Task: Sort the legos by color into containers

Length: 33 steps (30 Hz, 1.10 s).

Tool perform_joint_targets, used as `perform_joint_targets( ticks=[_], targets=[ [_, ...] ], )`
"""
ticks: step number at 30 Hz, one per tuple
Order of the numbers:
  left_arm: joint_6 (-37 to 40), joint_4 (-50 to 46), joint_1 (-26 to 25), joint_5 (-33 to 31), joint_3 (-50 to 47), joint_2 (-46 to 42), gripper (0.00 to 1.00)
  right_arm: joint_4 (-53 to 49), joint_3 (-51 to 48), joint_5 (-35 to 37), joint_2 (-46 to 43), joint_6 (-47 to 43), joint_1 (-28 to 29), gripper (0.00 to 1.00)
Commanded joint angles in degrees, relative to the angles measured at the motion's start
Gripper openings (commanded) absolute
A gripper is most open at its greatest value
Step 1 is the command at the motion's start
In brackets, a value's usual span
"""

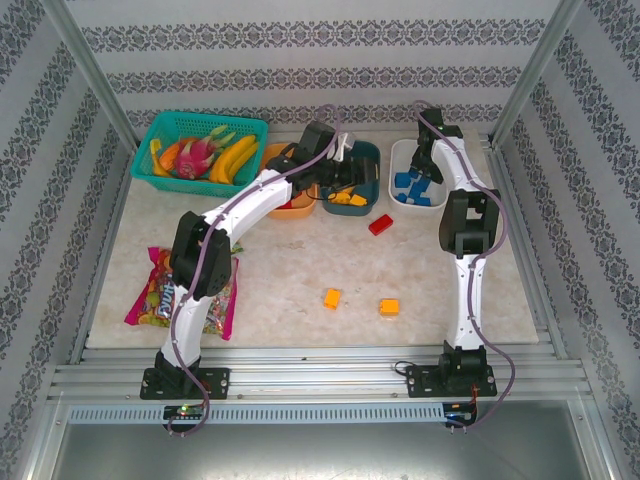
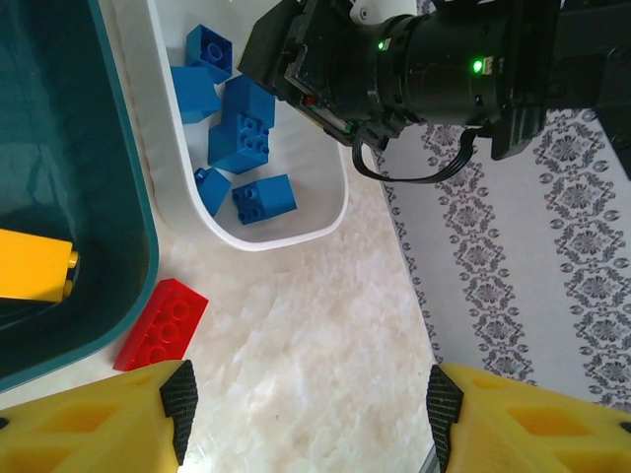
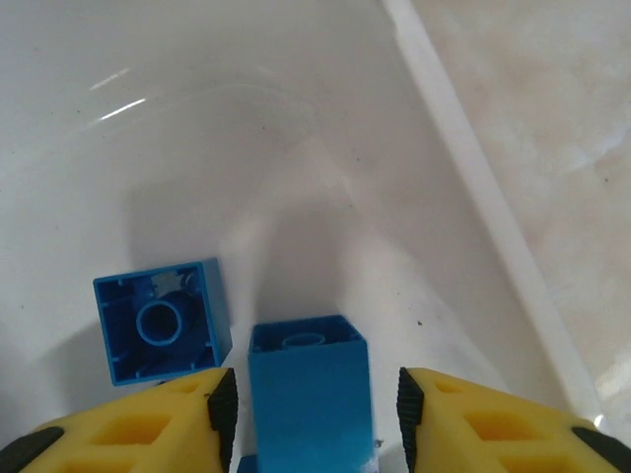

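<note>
legos (image 2: pixel 242 133), the blue ones, lie in the white bowl (image 2: pixel 296 232) at the far right. the right gripper (image 3: pixel 311 404) hangs inside it, pads parted with a small gap on each side of a blue brick (image 3: pixel 308 370), not pinching it. the left gripper (image 2: pixel 306 394) gapes wide and empty over the teal bowl (image 2: pixel 128 227), which holds a yellow brick (image 2: pixel 35 264). a red brick (image 2: pixel 163 323) lies just outside that bowl. two orange bricks (image 1: pixel 332 297) sit well apart from the bowls, nearer the arm bases.
</note>
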Motion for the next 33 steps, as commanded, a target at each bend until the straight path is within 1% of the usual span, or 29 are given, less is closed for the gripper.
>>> perform_joint_targets(
  ticks=[1, 6, 9, 11, 12, 14, 17, 20, 23, 26, 29, 33],
  targets=[
    [3.7, -3.7, -1.8, 1.1, 2.1, 1.7, 0.65, -2.3, 1.5, -0.6, -0.4, 0.8, -0.7, 0.52],
    [7.8, -8.8, -3.5, -1.8, 2.5, 2.2, 0.65, -0.8, 0.6, -1.3, -5.8, -0.2, 0.0, 0.59],
    [10.4, -12.5, -4.9, -5.4, 3.4, 3.1, 0.66, 3.5, -5.5, -3.0, -13.2, -1.3, 1.5, 0.66],
    [11.5, -14.4, -5.9, -8.3, 4.2, 4.3, 0.67, 9.0, -14.0, -4.8, -20.9, -1.4, 3.1, 0.72],
    [11.9, -15.2, -6.2, -9.8, 4.6, 4.8, 0.71, 11.3, -18.5, -6.0, -24.2, -1.3, 3.7, 0.74],
    [12.6, -16.6, -7.0, -13.7, 5.7, 6.5, 0.71, 17.2, -29.2, -9.0, -32.7, -0.1, 5.2, 0.76],
    [14.8, -18.2, -8.4, -19.5, 8.2, 9.0, 0.69, 24.6, -45.1, -14.0, -43.5, 2.6, 7.2, 0.76],
    [16.2, -17.7, -9.7, -23.4, 9.7, 11.0, 0.67, 28.0, -58.3, -18.7, -52.6, 4.9, 9.3, 0.74],
    [17.0, -17.7, -10.6, -25.6, 11.5, 13.1, 0.66, 28.0, -70.0, -19.1, -62.9, 6.7, 10.9, 0.74],
    [18.6, -17.4, -11.7, -28.2, 11.9, 14.4, 0.66, 24.4, -78.2, -18.2, -73.6, 8.9, 10.9, 0.76],
    [20.0, -16.9, -12.8, -30.6, 12.5, 15.9, 0.66, 19.7, -82.2, -19.2, -81.8, 8.6, 10.6, 0.77],
    [21.7, -17.2, -13.7, -33.5, 15.2, 18.7, 0.67, 13.6, -84.0, -20.2, -88.6, 7.6, 10.2, 0.77]
  ],
)
